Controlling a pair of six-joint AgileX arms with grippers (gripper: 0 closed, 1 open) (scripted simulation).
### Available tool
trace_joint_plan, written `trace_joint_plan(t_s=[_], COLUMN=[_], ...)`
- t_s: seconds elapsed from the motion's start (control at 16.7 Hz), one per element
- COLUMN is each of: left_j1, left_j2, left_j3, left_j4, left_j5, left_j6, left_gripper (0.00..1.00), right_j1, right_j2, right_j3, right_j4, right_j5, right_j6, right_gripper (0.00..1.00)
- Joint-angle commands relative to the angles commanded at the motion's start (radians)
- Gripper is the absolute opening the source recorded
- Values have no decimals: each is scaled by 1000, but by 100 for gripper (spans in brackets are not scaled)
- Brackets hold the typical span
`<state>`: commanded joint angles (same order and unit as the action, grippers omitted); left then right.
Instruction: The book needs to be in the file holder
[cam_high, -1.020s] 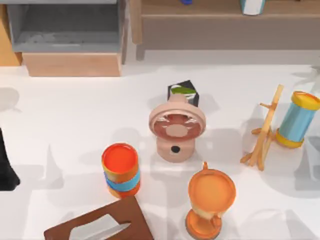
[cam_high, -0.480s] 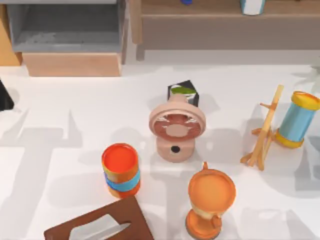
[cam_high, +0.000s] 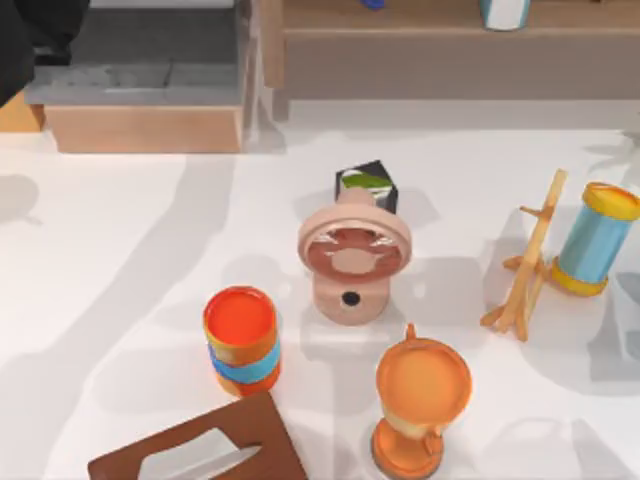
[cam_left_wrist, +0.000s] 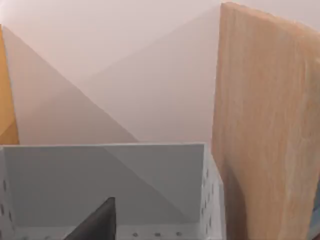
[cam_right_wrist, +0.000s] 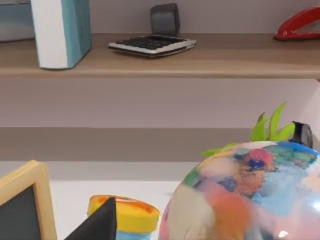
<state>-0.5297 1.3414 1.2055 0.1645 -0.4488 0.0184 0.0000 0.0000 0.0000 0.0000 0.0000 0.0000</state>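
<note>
My left arm (cam_high: 30, 35) over file holder (cam_high: 140, 75), far left; grip state: cannot tell. Book (cam_right_wrist: 62, 30) on shelf (cam_right_wrist: 200, 60). Advice: approach book squarely.

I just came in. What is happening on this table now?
The left arm hangs above the grey file holder at the table's back left, its camera looking down into it. No book is seen inside the holder. A teal book stands upright on the wooden shelf. The right arm waits near the table's right side, facing that shelf.
</note>
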Motion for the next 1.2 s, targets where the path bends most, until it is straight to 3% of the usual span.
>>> trace_joint_plan(t_s=[0.42,0.72,0.96,1.2], left_j1=[-230,-328,-364,-370], left_j2=[774,1188,1373,1407], left_j3=[686,1084,1272,1306], left_j4=[53,83,95,96], left_j5=[-227,-344,-394,-402], left_j6=[1,-6,-9,-9], left_gripper=[100,100,100,100], right_j1=[0,0,0,0], right_j2=[0,0,0,0], right_j3=[0,0,0,0], right_j4=[0,0,0,0], right_j5=[0,0,0,0], right_j6=[0,0,0,0], right_gripper=[100,100,100,100])
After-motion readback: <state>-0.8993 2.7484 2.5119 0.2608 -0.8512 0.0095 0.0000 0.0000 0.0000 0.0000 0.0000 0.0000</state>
